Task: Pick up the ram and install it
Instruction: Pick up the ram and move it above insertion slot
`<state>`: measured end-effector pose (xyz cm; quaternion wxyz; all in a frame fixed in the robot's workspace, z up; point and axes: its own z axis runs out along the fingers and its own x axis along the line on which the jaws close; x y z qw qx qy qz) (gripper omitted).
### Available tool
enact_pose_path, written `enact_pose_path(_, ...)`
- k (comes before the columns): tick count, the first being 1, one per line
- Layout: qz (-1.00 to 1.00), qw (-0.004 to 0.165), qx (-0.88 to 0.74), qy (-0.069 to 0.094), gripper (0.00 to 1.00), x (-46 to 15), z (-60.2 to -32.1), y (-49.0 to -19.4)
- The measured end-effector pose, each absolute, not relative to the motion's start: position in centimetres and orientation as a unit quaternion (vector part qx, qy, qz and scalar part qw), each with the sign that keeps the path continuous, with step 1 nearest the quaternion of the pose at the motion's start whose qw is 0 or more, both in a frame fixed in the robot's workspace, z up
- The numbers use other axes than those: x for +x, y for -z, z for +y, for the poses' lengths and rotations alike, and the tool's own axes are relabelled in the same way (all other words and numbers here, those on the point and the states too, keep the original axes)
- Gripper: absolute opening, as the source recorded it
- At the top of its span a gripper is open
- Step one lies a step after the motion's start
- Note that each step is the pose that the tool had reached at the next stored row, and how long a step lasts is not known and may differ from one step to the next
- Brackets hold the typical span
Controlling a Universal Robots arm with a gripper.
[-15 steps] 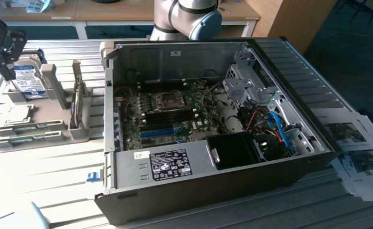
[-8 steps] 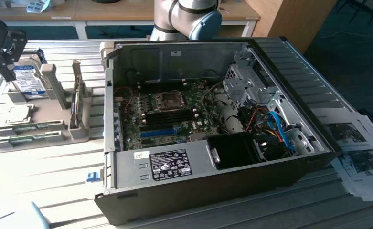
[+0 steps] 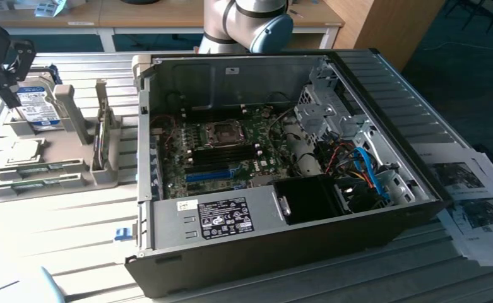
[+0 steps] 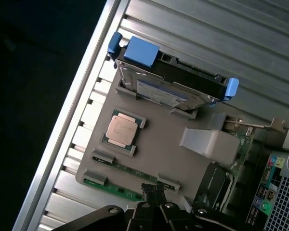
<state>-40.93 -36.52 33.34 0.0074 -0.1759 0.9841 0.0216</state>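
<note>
Two green ram sticks lie flat in the grey holder [image 3: 61, 151] at the exterior view's left, one [image 3: 42, 168] just behind the other [image 3: 37, 185]. In the wrist view they are the thin strip [image 4: 135, 172] and the greener one [image 4: 113, 190] at the holder's edge. My black gripper [image 3: 13, 101] hangs above the holder's near end, by the ram sticks. Its fingertips [image 4: 153, 190] are pressed together over one end of the ram sticks, with nothing between them. The open computer case [image 3: 255, 265] lies beside the holder, its motherboard [image 3: 216, 151] exposed.
The holder also carries a silver hard drive with a blue label [image 4: 166, 91], a processor chip [image 4: 121, 131] and upright grey posts [image 3: 74, 113]. Blue and black slots [image 3: 208, 175] sit on the motherboard. Printed papers [image 3: 473, 202] lie at the exterior view's right.
</note>
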Motion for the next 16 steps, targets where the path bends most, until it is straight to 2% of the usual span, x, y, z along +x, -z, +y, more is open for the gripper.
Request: enact_pose_path(16, 0.959, 0.005, -0.283, -0.022, 0.1, -40.93, -36.54, -33.32)
